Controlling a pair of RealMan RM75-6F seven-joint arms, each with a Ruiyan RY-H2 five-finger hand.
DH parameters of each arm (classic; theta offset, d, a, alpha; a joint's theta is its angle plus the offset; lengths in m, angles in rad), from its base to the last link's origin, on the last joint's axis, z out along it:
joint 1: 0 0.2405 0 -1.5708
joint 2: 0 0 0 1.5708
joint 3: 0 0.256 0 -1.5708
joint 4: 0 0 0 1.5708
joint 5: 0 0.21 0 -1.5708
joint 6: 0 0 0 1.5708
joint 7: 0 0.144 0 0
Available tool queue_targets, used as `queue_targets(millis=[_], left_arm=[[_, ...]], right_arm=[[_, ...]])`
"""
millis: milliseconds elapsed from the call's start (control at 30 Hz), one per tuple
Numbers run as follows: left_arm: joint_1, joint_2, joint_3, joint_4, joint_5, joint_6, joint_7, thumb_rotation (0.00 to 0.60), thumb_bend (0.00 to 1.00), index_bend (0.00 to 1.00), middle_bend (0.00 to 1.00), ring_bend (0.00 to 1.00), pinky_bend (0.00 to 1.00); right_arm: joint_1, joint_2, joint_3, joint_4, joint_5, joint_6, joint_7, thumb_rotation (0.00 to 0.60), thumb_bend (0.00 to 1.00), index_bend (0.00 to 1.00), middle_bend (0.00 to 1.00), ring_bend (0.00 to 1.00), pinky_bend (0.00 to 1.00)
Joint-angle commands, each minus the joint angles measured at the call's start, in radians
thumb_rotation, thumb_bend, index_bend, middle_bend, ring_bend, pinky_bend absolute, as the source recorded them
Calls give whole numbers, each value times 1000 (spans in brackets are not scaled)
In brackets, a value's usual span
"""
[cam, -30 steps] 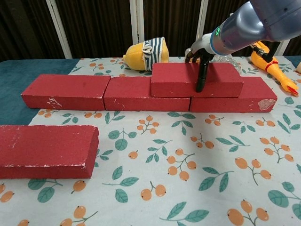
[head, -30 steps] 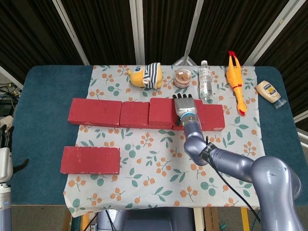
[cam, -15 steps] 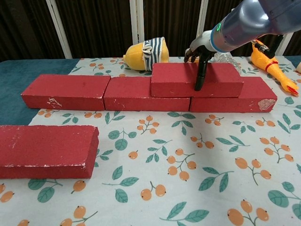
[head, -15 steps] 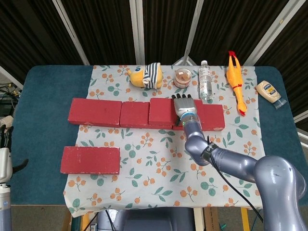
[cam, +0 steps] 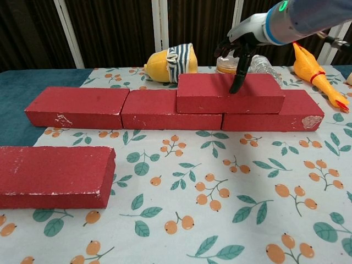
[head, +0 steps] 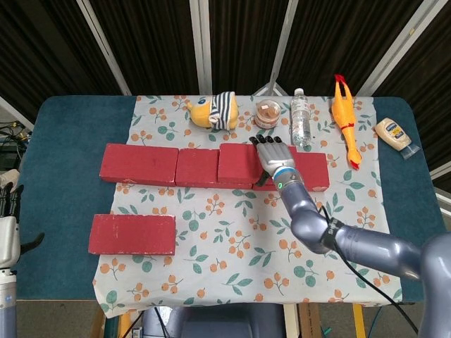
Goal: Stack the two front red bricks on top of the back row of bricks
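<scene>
Three red bricks form the back row: left [head: 139, 164], middle [head: 197, 167] and right [head: 313, 171]. A fourth red brick [head: 236, 162] [cam: 228, 92] lies stacked across the middle and right ones. One more red brick [head: 132, 234] [cam: 52, 176] lies at the front left of the cloth. My right hand [head: 273, 155] [cam: 242, 43] hovers over the stacked brick's right part with fingers spread and holds nothing; its thumb points down at the brick's top. My left hand [head: 8, 225] stays at the table's left edge, empty, fingers apart.
Behind the back row stand a striped plush toy [head: 211, 111], a small jar [head: 266, 114], a water bottle [head: 301, 116], a rubber chicken [head: 345, 116] and a mayonnaise bottle [head: 392, 134]. A floral cloth [head: 239, 260] covers the blue table.
My right hand has let go of the stacked brick and risen above it, its arm swinging right. The brick stays in place. The left hand has not moved.
</scene>
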Motion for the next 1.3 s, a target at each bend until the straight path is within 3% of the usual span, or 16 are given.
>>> queue_targets(millis=[33, 167, 300, 400, 533, 733, 867, 1067, 1200, 1300], left_arm=[[1, 4, 5, -2, 10, -1, -11, 600, 0, 0, 0, 0, 164], [-6, 9, 25, 3, 51, -16, -28, 600, 0, 0, 0, 0, 167], [-13, 18, 51, 2, 102, -35, -53, 600, 0, 0, 0, 0, 169], [-17, 17, 65, 10, 141, -35, -72, 600, 0, 0, 0, 0, 169], [-19, 15, 83, 12, 183, -36, -89, 600, 0, 0, 0, 0, 169], [-31, 13, 112, 19, 248, -55, -143, 600, 0, 0, 0, 0, 169], [-42, 10, 112, 16, 255, -71, -96, 600, 0, 0, 0, 0, 168], [-70, 28, 103, -72, 215, -139, -68, 600, 0, 0, 0, 0, 116], [-95, 77, 108, -153, 171, -215, -46, 600, 0, 0, 0, 0, 88], [-129, 119, 104, -229, 102, -288, 44, 600, 0, 0, 0, 0, 70]], right_arm=[[-337, 185, 12, -290, -502, 146, 318, 600, 107, 0, 0, 0, 0], [-523, 267, -40, -354, -738, 215, 504, 600, 107, 0, 0, 0, 0], [-682, 308, -115, -353, -964, 327, 647, 600, 107, 0, 0, 0, 0], [-777, 307, -170, -319, -1122, 424, 739, 600, 107, 0, 0, 0, 0], [-863, 274, -216, -262, -1247, 551, 794, 600, 106, 0, 0, 0, 0], [-986, 218, -272, -206, -1350, 730, 810, 600, 107, 0, 0, 0, 0], [-1047, 190, -307, -189, -1380, 790, 798, 600, 107, 0, 0, 0, 0], [-1078, 199, -359, -190, -1394, 736, 832, 600, 107, 0, 0, 0, 0], [-1082, 208, -353, -194, -1401, 737, 825, 600, 106, 0, 0, 0, 0], [-1092, 213, -348, -194, -1405, 740, 844, 600, 106, 0, 0, 0, 0]])
